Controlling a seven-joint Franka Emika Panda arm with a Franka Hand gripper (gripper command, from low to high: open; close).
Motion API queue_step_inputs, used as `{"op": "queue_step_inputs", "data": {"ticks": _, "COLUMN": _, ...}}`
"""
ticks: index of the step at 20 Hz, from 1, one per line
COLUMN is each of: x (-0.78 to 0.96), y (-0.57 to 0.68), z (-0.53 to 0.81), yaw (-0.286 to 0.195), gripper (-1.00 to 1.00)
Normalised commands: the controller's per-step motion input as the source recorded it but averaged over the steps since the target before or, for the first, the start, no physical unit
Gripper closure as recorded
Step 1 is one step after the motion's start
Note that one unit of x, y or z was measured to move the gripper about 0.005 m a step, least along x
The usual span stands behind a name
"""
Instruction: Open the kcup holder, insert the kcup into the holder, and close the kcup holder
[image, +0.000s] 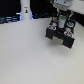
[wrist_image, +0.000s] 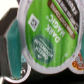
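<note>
The kcup holder (image: 63, 39) is a black box on the white table at the exterior view's right. It is too blurred to tell how far its tray stands out. My gripper (image: 62, 21) hangs right above it and is shut on the kcup (image: 62, 16), which shows as a small green spot between the fingers. The wrist view is filled by the kcup's (wrist_image: 42, 35) round green patterned top with white lettering. One black finger (wrist_image: 10, 42) with a teal pad presses against the cup's side. The other finger is mostly out of frame at the right edge.
Another pod (wrist_image: 77, 63) with an orange-brown top lies just beyond the held cup. A white bottle-like object (image: 24, 11) stands at the table's back, with dark clutter (image: 10, 19) along the back edge.
</note>
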Motion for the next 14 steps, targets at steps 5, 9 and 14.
{"op": "queue_step_inputs", "data": {"ticks": 5, "x": 0.0, "y": -0.02, "z": -0.29, "yaw": -0.001, "gripper": 1.0}}
{"op": "queue_step_inputs", "data": {"ticks": 9, "x": -0.01, "y": 0.0, "z": -0.35, "yaw": 0.013, "gripper": 1.0}}
{"op": "queue_step_inputs", "data": {"ticks": 14, "x": 0.03, "y": 0.09, "z": -0.14, "yaw": 0.033, "gripper": -1.0}}
